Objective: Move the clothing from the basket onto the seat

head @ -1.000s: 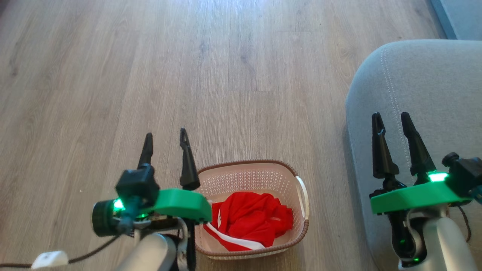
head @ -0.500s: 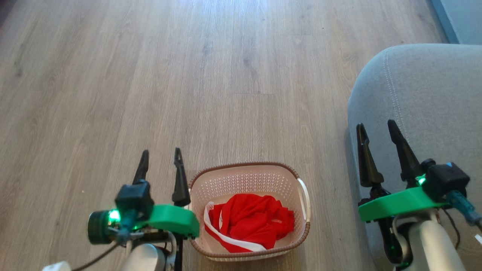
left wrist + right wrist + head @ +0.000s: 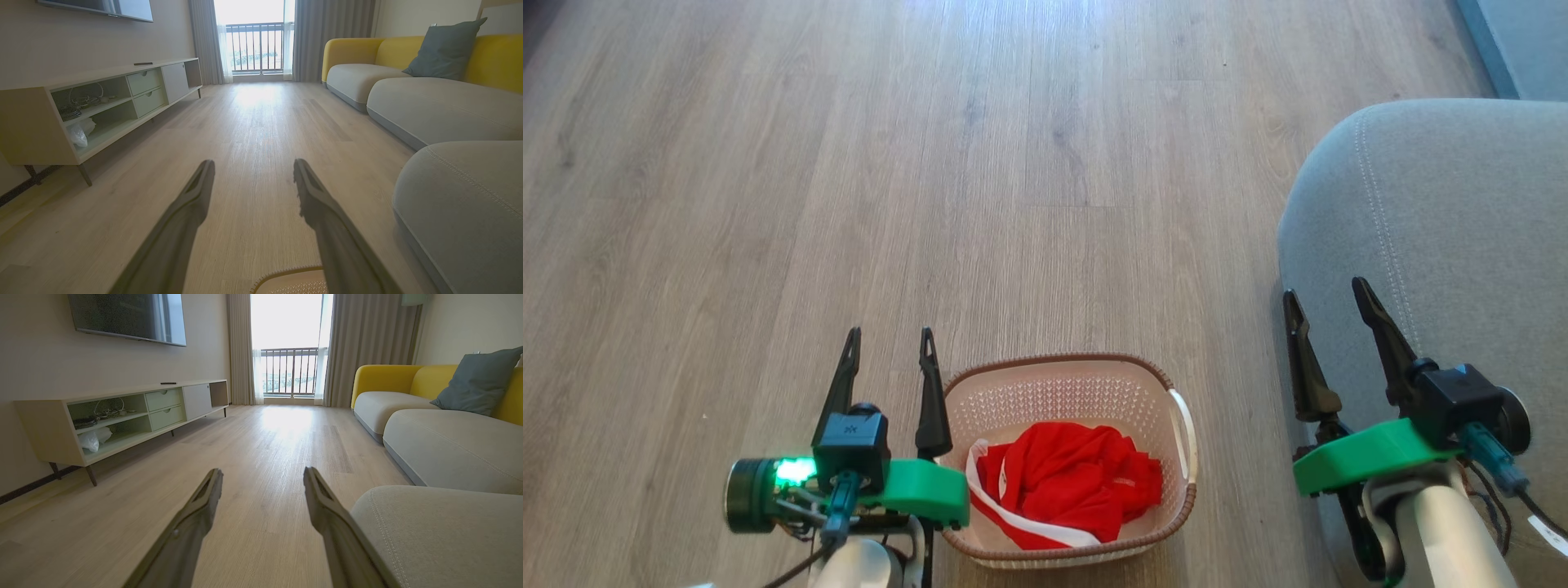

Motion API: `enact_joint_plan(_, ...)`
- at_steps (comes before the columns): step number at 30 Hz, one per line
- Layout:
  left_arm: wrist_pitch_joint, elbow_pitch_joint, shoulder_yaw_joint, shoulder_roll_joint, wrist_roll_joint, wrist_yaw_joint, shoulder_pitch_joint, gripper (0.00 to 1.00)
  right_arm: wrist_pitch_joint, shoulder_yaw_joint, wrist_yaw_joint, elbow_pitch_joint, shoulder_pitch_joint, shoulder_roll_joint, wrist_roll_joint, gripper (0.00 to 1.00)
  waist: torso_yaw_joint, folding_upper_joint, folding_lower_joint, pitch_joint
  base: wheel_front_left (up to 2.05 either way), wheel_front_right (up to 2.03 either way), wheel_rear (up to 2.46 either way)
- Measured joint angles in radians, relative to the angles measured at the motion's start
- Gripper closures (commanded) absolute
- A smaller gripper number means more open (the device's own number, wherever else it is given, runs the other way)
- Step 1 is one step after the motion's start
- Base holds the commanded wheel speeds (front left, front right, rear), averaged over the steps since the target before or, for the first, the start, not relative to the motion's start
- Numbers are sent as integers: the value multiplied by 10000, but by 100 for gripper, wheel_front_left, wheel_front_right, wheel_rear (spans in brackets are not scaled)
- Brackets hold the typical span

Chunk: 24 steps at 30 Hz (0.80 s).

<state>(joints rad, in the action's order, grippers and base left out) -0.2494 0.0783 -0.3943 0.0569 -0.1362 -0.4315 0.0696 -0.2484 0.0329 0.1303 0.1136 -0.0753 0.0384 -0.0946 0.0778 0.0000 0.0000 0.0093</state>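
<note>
- The clothing (image 3: 1066, 486) is lying bunched in the basket (image 3: 1058, 359), which is sitting on the floor (image 3: 849, 163) near the seat (image 3: 1462, 212).
- The left pincer (image 3: 889, 335) is hovering just left of the basket, fingers spread, gripping nothing.
- The right pincer (image 3: 1325, 290) is hanging over the seat's edge, likewise spread and empty.

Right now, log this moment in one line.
clothing: in basket | left gripper: open | right gripper: open | seat: right of basket

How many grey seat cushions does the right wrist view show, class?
3: the seat nearest, at lower right; a second cushion behind it; a third cushion farthest, against the yellow armrest. More may lie beyond the frame.
</note>
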Motion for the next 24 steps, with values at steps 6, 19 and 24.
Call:
enact_joint_plan(6, 0, 59, -50, 0, -50, 52, 0, 0, -15, -86, 0, 140, -1, 2, -182, 0, 29, 0, 0, 19, 0, 0, 0)
enact_joint_plan(19, -17, 502, -259, -2, -428, 316, 28, 0, -40, -127, 2, 203, -105, 2, -121, 0, -41, 0, 0, 547, 0, 0, 0)
enact_joint_plan(24, -17, 1181, -506, -2, -487, 522, 391, 0, -40, -403, 2, 479, -405, 8, -125, 0, -179, 0, 0, 1201, 0, 0, 0)
